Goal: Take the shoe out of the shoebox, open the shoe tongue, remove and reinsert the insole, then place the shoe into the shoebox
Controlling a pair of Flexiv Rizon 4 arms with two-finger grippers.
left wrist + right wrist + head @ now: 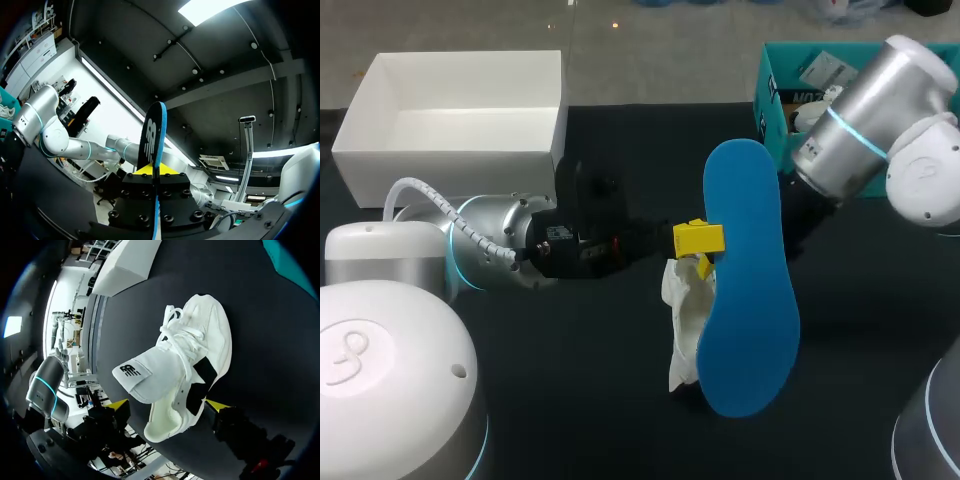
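Pinching the blue foam insole [750, 300] at its side edge, the left gripper [701, 250] holds it upright between closed jaws. The white lace-up shoe [195, 345] lies just ahead of the right gripper [167, 404], heel nearest, tongue pulled open. Whether those jaws grip it, I cannot tell.

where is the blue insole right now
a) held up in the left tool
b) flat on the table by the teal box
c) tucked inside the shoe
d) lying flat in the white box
a: the left tool is shut on the edge of the blue insole and holds it up on edge, outside the white shoe.
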